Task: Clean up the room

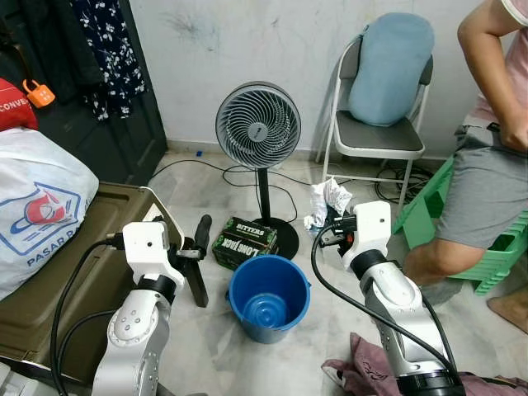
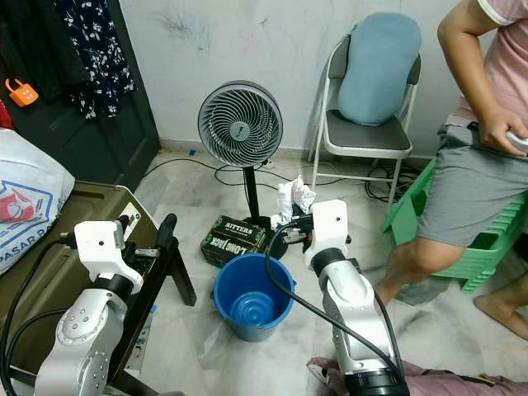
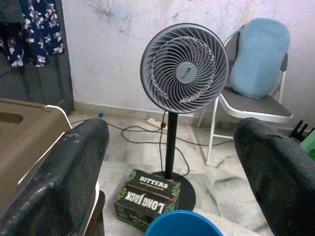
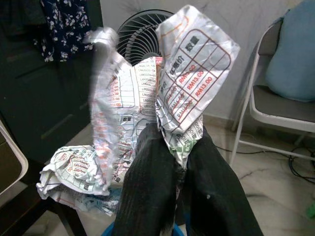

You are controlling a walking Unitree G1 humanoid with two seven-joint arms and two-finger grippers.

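Left pincer [image 1: 198,247], released, left of the blue bucket [image 1: 269,296]. Right pincer [image 4: 179,184] clenched on crumpled printed paper [image 4: 147,113], above and right of the bucket, standing upward; its lower folds are hidden.

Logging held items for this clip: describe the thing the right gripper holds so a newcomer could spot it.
Start at the standing fan. Right of its pole, above the blue bucket, the right gripper pinches crumpled paper, white with printed tables, unlike the dark box nearby.

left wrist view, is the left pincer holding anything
No, the left pincer is open, with the fan and the black box visible between its fingers.
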